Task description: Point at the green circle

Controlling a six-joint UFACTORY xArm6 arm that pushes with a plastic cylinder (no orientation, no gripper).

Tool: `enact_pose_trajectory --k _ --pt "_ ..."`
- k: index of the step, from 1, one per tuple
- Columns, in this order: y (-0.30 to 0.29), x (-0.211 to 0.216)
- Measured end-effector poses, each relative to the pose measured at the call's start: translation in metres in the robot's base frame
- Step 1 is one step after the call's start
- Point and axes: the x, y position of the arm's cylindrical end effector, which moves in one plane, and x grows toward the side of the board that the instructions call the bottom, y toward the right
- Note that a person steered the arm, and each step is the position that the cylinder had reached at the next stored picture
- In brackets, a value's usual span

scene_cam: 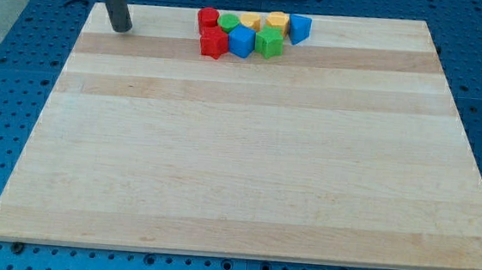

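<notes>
You see my tip (123,28) resting on the worktop (248,153) at the view's top left, well apart from the green circle (228,21), which sits half hidden in the crowded block cluster between a red block (207,17) and a yellow block (249,21).

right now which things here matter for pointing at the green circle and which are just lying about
In the job: my tip, at the view's left of the cluster; green circle.

Lying about: red blocks, blue cube, green block, yellow blocks, blue block, wooden board.
</notes>
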Motion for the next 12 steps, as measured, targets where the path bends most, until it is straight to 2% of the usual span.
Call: enact_pose_trajectory --k 3,5,8,9,12 --pt "-0.002 -0.006" --pt "0.005 -0.047" --pt "0.045 -0.048" --pt "0.091 -0.049" --pt "0.111 -0.049"
